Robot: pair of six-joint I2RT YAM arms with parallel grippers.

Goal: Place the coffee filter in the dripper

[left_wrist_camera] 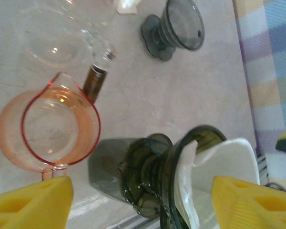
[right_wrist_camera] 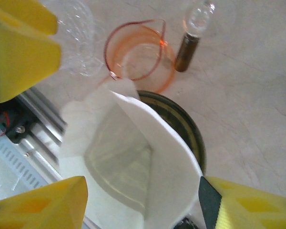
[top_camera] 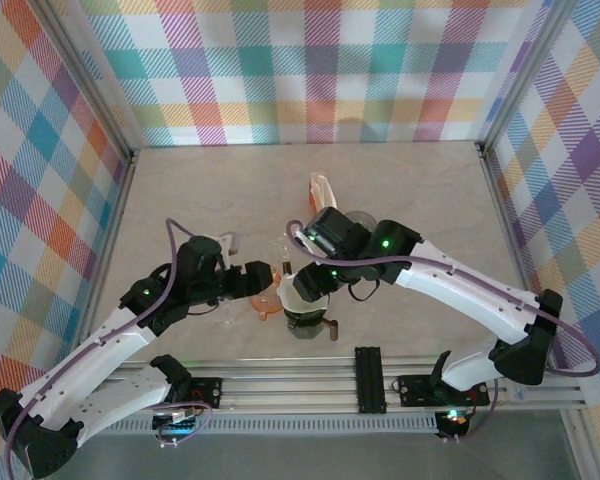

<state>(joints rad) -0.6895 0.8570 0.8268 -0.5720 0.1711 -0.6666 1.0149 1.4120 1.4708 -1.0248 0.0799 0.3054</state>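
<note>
The dark green dripper stands near the table's front edge, with the white coffee filter sitting open inside its rim. My right gripper hangs over it, open, one yellow finger on each side of the filter and neither pinching it. In the left wrist view the dripper and the filter lie between the spread fingers of my left gripper, which is open; its left finger is well apart from the dripper. In the top view the left gripper is by the orange pitcher and the right gripper is over the dripper.
An orange glass pitcher stands right beside the dripper. Behind it are a clear glass carafe with a brown-necked handle and a second, grey dripper. The metal rail runs along the near edge.
</note>
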